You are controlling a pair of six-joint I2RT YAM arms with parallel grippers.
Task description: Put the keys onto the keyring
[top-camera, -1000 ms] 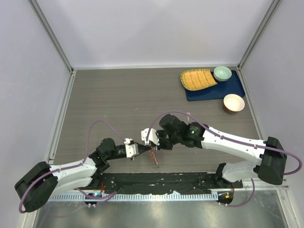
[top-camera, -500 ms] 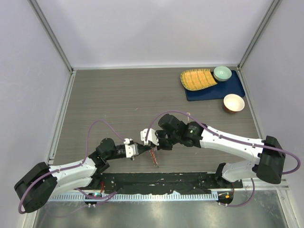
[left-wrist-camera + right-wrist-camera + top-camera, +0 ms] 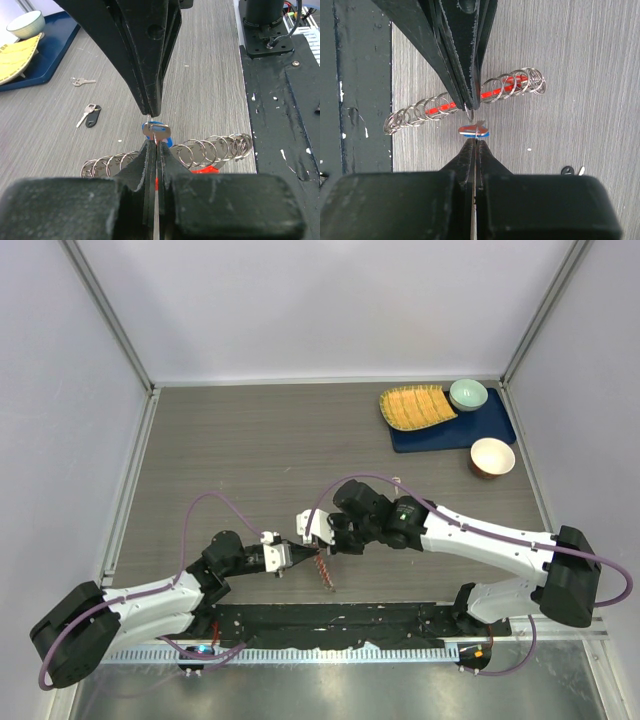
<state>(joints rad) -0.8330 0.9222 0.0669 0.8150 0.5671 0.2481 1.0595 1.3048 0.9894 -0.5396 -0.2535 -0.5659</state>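
My left gripper (image 3: 298,556) and right gripper (image 3: 316,543) meet tip to tip well above the table, both shut. A thin wire ring (image 3: 470,116) appears to span between the two tips. On it sits the blue-headed key (image 3: 156,132), also in the right wrist view (image 3: 474,131). Below them hangs the keyring (image 3: 215,147), a row of linked rings with its red fob (image 3: 205,170); from above the keyring (image 3: 324,575) is a short strip. A black-headed key (image 3: 92,114) and a plain silver key (image 3: 82,81) lie apart on the table.
At the back right, a blue tray (image 3: 497,427) carries a yellow ribbed dish (image 3: 415,407) and a green bowl (image 3: 468,394). A white-and-brown bowl (image 3: 491,456) stands beside it. A black mat (image 3: 330,625) runs along the near edge. Walls enclose the table.
The right arm has crept slightly to the left. Both grippers stay shut at the same spot.
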